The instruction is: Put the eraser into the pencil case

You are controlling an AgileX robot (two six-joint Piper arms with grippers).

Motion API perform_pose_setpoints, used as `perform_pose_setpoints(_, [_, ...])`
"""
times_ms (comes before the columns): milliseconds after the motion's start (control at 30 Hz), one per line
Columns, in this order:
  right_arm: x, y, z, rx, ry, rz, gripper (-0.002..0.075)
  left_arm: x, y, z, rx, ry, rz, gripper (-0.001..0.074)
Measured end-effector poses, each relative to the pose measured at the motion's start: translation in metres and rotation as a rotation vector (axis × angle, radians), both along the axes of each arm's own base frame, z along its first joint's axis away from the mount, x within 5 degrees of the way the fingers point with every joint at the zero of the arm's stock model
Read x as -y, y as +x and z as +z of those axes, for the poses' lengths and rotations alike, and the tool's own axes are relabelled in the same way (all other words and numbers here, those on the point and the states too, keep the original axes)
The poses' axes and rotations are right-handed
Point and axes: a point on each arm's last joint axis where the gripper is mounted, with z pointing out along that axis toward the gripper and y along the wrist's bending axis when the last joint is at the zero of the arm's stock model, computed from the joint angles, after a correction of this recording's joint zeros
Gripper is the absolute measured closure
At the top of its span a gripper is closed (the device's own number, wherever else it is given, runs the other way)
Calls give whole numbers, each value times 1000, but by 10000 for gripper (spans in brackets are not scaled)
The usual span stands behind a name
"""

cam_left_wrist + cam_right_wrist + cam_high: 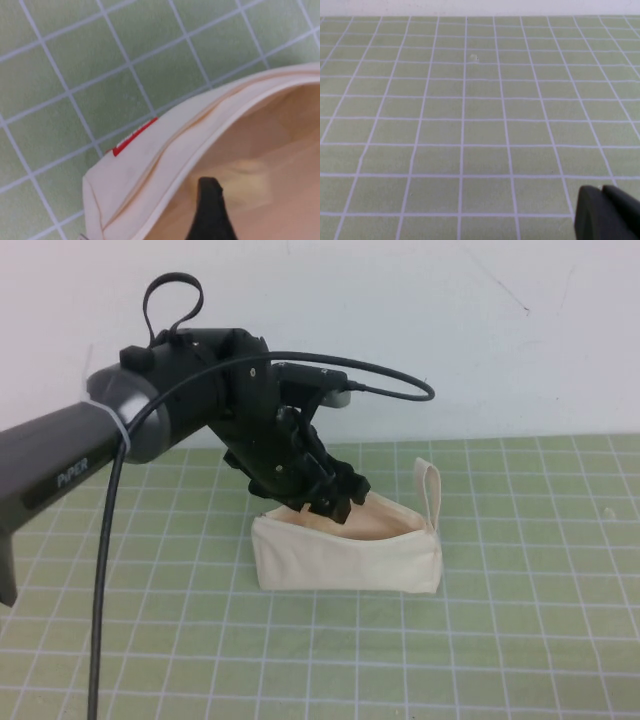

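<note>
The cream-white pencil case lies on the green grid mat with its mouth open, showing the peach lining. My left gripper reaches down into that mouth. In the left wrist view the pencil case fills the right and lower part of the frame, and the tan-yellow eraser lies on the lining just beside one black finger. The left gripper is open; its other finger is out of frame. The eraser is hidden in the high view. My right gripper is shut and empty, low over bare mat, out of the high view.
The pouch's loop strap stands up at its right end. A small red tag sits on the pouch's outer side. The left arm's black cable hangs at the left. A white wall backs the mat.
</note>
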Motion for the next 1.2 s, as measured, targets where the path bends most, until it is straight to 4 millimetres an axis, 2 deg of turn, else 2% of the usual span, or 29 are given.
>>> perform_pose_setpoints(67, [0,0,0,0,0,0,727,0,1,3,11,-6,12,318])
perform_pose_setpoints(100, [0,0,0,0,0,0,727,-1,1,6,21,-6,18,345])
perform_pose_setpoints(133, [0,0,0,0,0,0,727,-1,2,10,35,-2,23,381])
perform_pose_setpoints(233, [0,0,0,0,0,0,727,-9,-1,30,113,28,26,592])
perform_pose_setpoints(267, [0,0,0,0,0,0,727,-12,-4,41,148,34,31,642])
perform_pose_setpoints(367, [0,0,0,0,0,0,727,-25,-16,80,269,40,76,707])
perform_pose_setpoints(467, [0,0,0,0,0,0,727,-40,-39,129,449,34,95,727])
perform_pose_setpoints(533, [0,0,0,0,0,0,727,-48,-63,155,579,32,91,731])
perform_pose_setpoints(633, [0,0,0,0,0,0,727,-61,-104,175,730,12,85,734])
perform_pose_setpoints(733, [0,0,0,0,0,0,727,-76,-143,173,796,-46,91,734])
perform_pose_setpoints(933, [0,0,0,0,0,0,727,-114,-207,133,821,-99,91,735])
perform_pose_setpoints(1067, [0,0,0,0,0,0,727,-133,-238,106,815,-130,98,735])
perform_pose_setpoints(1200, [0,0,0,0,0,0,727,-145,-257,80,778,-154,118,735])
